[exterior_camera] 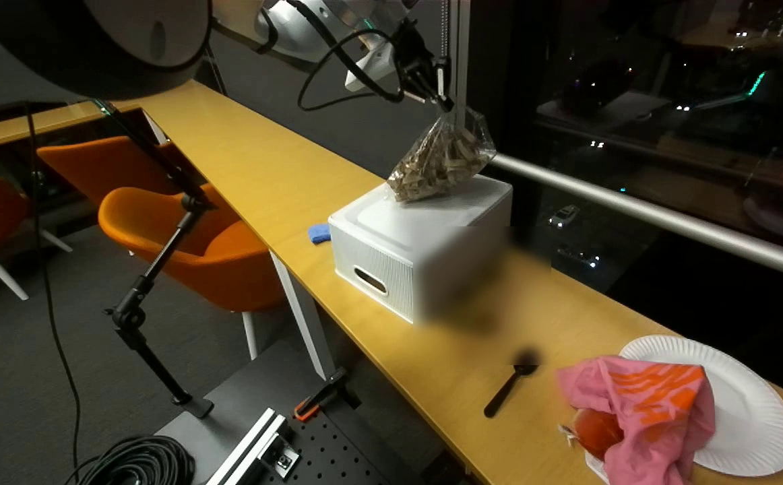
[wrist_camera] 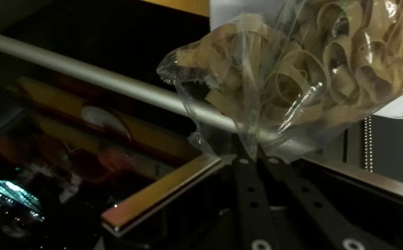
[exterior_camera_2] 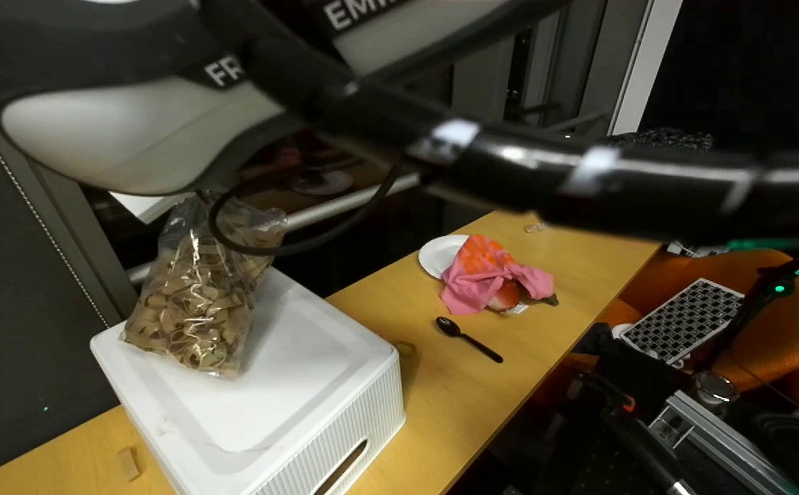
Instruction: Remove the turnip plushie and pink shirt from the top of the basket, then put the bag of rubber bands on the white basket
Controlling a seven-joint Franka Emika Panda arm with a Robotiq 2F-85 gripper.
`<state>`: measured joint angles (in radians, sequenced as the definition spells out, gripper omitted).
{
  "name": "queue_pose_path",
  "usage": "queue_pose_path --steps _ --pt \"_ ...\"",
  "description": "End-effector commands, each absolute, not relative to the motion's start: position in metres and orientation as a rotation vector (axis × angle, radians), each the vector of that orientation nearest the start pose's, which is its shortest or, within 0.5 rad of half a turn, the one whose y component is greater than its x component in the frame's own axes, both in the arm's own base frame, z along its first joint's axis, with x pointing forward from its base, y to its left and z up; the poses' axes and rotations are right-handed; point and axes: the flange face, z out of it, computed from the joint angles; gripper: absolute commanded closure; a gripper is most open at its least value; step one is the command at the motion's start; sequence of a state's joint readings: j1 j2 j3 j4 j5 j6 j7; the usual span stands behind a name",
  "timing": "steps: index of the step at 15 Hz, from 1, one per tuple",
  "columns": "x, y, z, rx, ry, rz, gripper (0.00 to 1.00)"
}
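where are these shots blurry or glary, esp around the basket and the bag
In an exterior view, a blurred patch smears one side of the white basket and the bowl of the black spoon; in an exterior view, bright glare streaks run down the bag of rubber bands; in the wrist view, dim light, glints on that bag and reflections in the dark window.
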<state>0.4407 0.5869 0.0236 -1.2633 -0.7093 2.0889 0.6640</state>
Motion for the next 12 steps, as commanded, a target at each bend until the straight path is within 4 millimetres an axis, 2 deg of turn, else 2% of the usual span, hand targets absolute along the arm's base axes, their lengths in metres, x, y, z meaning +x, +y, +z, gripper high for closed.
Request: queue_pose_path --steps 1,5,8,12 --pt "0.696 0.295 0.471 -3.488 -0.159 -1.027 1.0" --pt "0.7 0.283 0.48 -3.522 -0.162 -1.079 1.0" --pt "0.7 0.277 0.474 -3.555 -0.199 -1.079 1.0" --pt "0.691 0.297 0.466 -3.553 -0.298 -1.033 1.0"
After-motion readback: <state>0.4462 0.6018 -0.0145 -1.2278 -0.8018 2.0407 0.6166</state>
